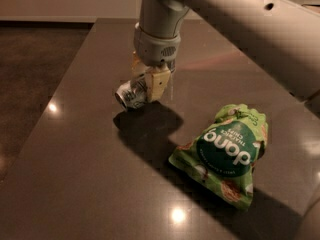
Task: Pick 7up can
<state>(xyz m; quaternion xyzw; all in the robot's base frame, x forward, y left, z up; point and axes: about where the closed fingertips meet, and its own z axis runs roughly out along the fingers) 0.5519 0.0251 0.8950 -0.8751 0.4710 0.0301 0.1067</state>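
Note:
The 7up can (131, 94) is a stubby silver can held on its side, its silver end facing left, lifted a little above the dark table (90, 174). Its shadow lies on the table below it. My gripper (146, 86) hangs from the grey wrist at the upper middle and is shut on the can, one tan finger (159, 83) across its right side. The far finger is mostly hidden behind the can.
A green chip bag (227, 151) lies on the table to the right of the can's shadow. My arm crosses the upper right of the view. The table's left edge runs beside the dark floor (25, 74).

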